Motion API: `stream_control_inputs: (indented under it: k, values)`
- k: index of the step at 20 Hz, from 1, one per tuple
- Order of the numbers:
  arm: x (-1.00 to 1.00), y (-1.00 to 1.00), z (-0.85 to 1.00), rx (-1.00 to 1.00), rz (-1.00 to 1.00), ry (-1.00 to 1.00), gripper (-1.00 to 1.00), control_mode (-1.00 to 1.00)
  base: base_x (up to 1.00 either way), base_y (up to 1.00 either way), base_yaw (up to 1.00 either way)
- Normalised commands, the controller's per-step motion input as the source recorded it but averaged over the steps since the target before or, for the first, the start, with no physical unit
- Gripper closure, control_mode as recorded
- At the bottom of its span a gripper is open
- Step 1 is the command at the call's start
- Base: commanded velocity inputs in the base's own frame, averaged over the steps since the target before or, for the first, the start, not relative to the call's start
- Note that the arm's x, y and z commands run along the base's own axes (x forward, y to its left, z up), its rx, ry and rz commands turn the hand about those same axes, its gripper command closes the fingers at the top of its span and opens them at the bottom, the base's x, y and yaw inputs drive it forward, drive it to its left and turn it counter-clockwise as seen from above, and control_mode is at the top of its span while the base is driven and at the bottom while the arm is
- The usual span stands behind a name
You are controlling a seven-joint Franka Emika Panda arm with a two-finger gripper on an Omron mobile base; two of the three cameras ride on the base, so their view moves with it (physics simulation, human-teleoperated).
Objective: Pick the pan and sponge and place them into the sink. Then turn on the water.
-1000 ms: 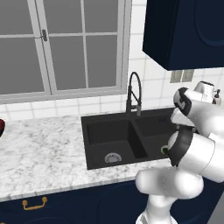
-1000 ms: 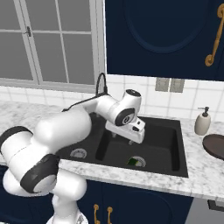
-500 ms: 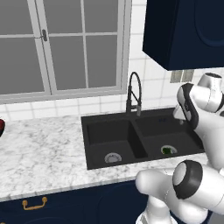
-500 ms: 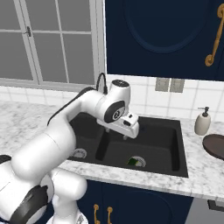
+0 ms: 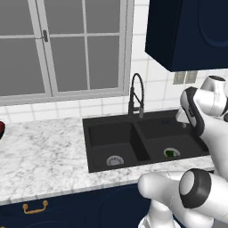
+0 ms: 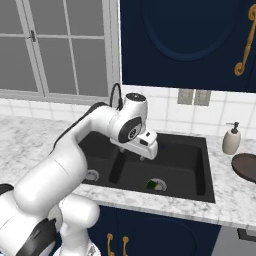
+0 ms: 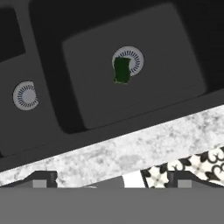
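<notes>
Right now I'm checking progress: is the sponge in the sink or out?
In. The sponge lies on the drain of the sink's right basin.

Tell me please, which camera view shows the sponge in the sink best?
The hand view: it looks straight down on the sponge, lying partly over the drain of one sink basin. Both base views show it as a small green spot on that drain.

Base views flank sink (image 5: pixel 147 142) left and right; hand view looks straight down, closer.

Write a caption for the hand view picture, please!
Looking down past open fingers at the sponge lying on the drain in the black sink.
</notes>
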Motion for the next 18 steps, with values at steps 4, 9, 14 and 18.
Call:
stream_control_inputs:
  k: [4, 9, 14, 18]
  values:
    - [0.00, 0.00, 0.00, 0.00, 0.00, 0.00, -1.00, 1.00, -0.75, -0.08, 0.00]
    - [0.00, 0.00, 0.00, 0.00, 0.00, 0.00, -1.00, 1.00, -0.47, -0.29, -0.02]
    - [0.00, 0.00, 0.00, 0.00, 0.00, 0.00, -1.00, 1.00, 0.15, -0.23, -0.01]
    - [0.00, 0.00, 0.00, 0.00, 0.00, 0.00, -1.00, 1.00, 0.23, -0.72, 0.00]
